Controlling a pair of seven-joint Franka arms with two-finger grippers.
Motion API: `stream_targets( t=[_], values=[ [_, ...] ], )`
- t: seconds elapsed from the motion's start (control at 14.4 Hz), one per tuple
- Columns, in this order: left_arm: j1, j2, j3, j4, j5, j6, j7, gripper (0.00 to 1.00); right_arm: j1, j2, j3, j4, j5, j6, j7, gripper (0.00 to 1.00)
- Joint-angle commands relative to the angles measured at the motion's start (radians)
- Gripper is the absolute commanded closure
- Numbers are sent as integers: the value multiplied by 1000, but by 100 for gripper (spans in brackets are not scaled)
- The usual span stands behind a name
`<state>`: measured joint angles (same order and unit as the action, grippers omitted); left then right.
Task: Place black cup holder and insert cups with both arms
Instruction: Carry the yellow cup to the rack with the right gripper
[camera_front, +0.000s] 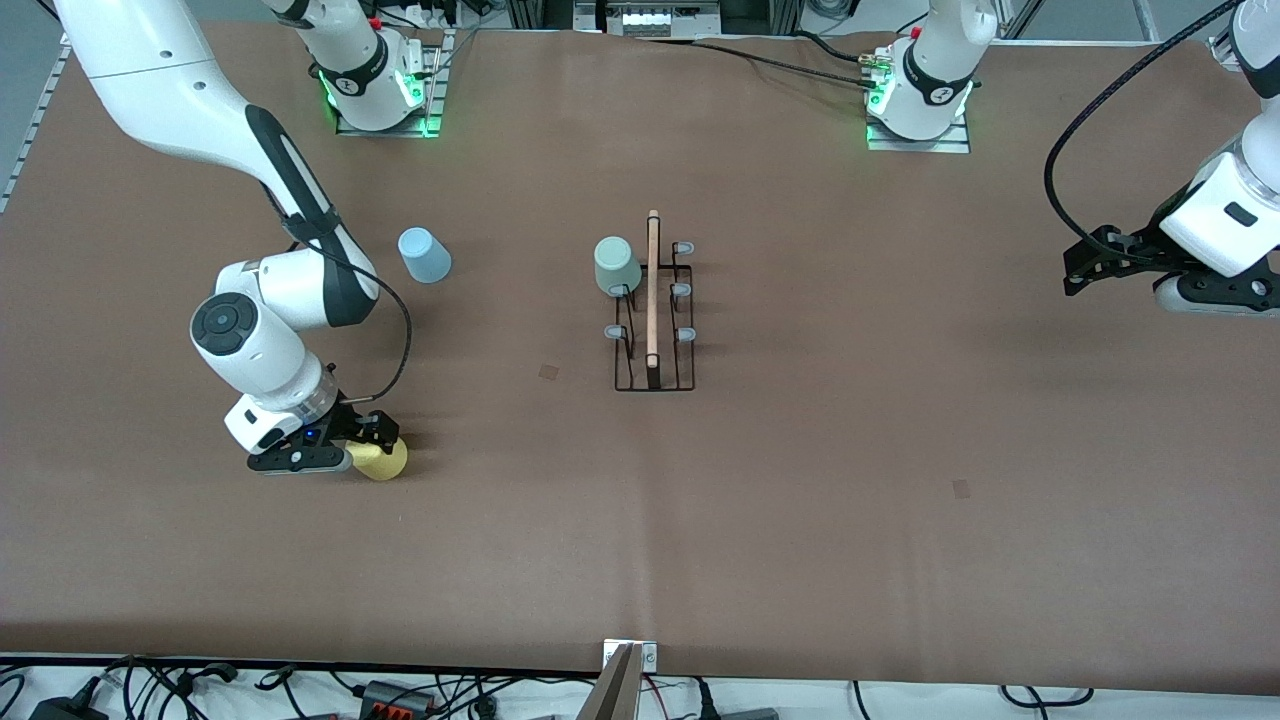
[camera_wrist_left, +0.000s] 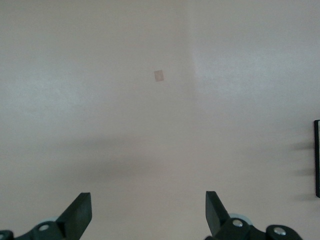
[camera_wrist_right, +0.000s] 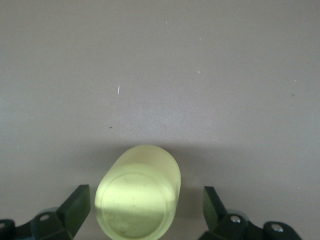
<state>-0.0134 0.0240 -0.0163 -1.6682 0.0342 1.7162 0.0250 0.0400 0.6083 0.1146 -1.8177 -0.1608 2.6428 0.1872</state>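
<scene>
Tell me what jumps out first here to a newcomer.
The right gripper is open around the upside-down yellow cup at the right arm's end. The black cup holder stands mid-table with the mint green cup already on a peg. The left gripper waits open over bare table.

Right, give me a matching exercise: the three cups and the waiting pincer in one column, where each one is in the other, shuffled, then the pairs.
Things:
1. mint green cup
2. light blue cup
3. yellow cup
4. left pincer

Places:
A. between the open fingers of the right pincer
B. upside down on a peg of the black rack
C. open over bare table at the left arm's end, waiting
D. alone on the table, toward the right arm's end, farther from the front camera than the yellow cup

Pairs: 1-B, 2-D, 3-A, 4-C
</scene>
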Motion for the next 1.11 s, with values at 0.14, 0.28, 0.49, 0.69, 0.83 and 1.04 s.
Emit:
stream_targets(
  t=[0.14, 0.28, 0.49, 0.69, 0.83, 1.04],
  values=[
    [3, 11, -5, 30, 20, -24, -11, 0, 12, 5, -4, 6, -3, 0, -11, 68],
    [1, 11, -5, 30, 20, -24, -13, 0, 12, -8, -3, 6, -3, -13, -12, 100],
    [3, 11, -5, 30, 20, -24, -11, 0, 72, -141, 0, 35, -2, -241, -5, 100],
    [3, 13, -5, 30, 20, -24, -11, 0, 173, -248, 4, 84, -2, -481, 150, 100],
    [3, 13, -4, 30, 20, -24, -11, 0, 240, -266, 13, 112, 32, -556, 297, 100],
    [1, 13, -5, 30, 20, -24, -11, 0, 360, -262, 46, 172, 129, -547, 504, 100]
  ],
)
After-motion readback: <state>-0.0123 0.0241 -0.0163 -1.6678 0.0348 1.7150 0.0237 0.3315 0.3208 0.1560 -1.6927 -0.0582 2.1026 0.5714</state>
